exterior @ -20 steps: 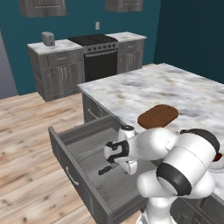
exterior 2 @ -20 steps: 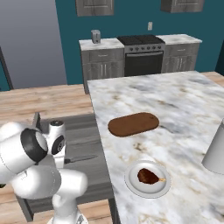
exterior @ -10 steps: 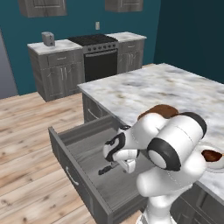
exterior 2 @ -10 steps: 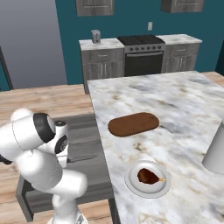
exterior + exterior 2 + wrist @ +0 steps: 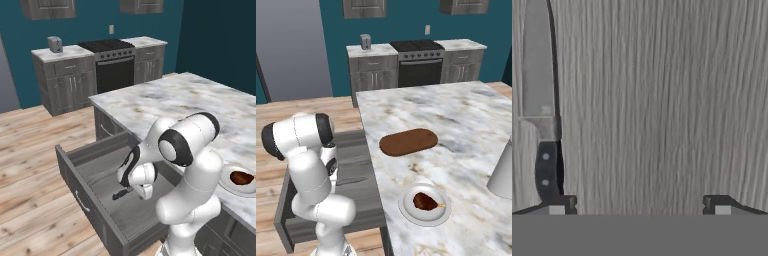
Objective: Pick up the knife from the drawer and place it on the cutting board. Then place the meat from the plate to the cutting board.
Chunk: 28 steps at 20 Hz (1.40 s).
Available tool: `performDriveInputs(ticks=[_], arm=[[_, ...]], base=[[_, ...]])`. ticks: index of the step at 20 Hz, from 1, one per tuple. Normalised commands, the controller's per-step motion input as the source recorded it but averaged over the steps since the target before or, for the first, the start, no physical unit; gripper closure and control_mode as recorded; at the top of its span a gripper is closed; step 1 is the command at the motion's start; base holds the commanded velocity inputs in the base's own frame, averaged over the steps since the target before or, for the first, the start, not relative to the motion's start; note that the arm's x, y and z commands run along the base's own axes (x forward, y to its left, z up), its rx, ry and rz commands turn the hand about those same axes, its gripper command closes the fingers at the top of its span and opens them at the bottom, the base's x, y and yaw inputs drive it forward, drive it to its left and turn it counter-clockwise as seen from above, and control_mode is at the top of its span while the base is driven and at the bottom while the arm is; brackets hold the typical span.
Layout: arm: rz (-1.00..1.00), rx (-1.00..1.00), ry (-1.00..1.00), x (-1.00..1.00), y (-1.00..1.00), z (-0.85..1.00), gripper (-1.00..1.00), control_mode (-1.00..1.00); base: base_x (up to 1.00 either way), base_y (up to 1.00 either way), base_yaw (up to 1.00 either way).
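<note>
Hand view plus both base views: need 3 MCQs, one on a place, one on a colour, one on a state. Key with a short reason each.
1. Where does the knife lie?
A. on the cutting board
B. on the floor of the open drawer
C. on the plate

2. What colour is the cutting board?
A. white
B. green
C. reddish-brown

3. How does the claw stand?
A. open, holding nothing
B. shut on the knife
C. shut on the meat

Key: 1 B, the hand view shows the knife flat on grey wood grain. 2 C, the right base view shows a brown oval board on the marble counter. 3 A, the fingertips stand wide apart, the knife handle beside one of them; the meat sits on the plate.
</note>
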Motion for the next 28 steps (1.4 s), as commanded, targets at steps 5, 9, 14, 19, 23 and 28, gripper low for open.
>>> performDriveInputs(ticks=[5,9,14,19,23,28], arm=[[0.0,0.0,0.0,0.17,0.02,-0.05,-1.0,-1.0],[0.0,0.0,0.0,0.16,0.11,0.0,-1.0,-1.0],[0.0,0.0,0.01,0.09,0.12,-0.03,-1.0,-1.0],[0.0,0.0,0.02,0.22,0.08,-0.18,-1.0,-1.0],[0.0,0.0,0.0,0.18,0.0,-0.14,-1.0,-1.0],[0.0,0.0,0.0,0.19,0.0,-0.21,-1.0,-1.0]], base=[[0.0,0.0,0.0],[0.0,0.0,0.0],[0.0,0.0,0.0],[0.0,0.0,0.0],[0.0,0.0,0.0],[0.0,0.0,0.0]])
